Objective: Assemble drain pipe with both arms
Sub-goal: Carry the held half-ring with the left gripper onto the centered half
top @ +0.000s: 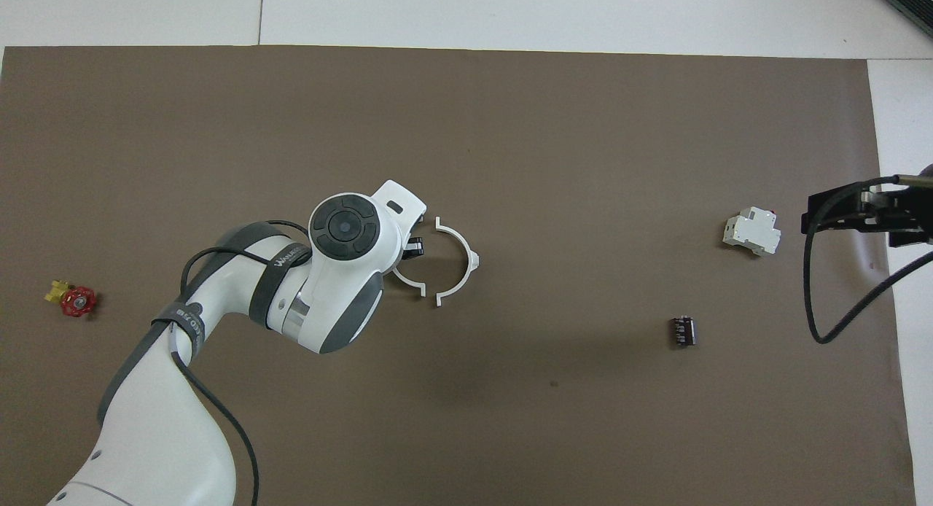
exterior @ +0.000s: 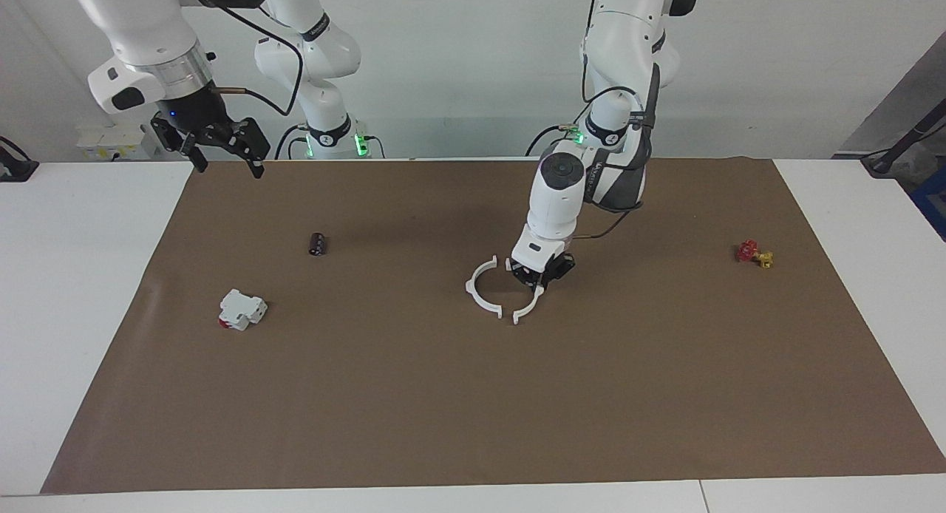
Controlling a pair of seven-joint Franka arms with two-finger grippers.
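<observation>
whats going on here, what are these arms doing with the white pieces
The left arm's tool is shut on one white half-ring and holds it beside the other half-ring, which lies in the middle of the brown mat. The two halves face each other and nearly form a ring, but a small gap shows between their ends. The right arm's tool waits, open and raised, over the mat's edge at its own end of the table. A white-and-red block, a small black cylinder and a red valve lie untouched.

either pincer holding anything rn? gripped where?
Left pincer grips one white half-ring at the middle of its arc, beside the half-ring lying on the mat. Right pincer, open, holds nothing.
</observation>
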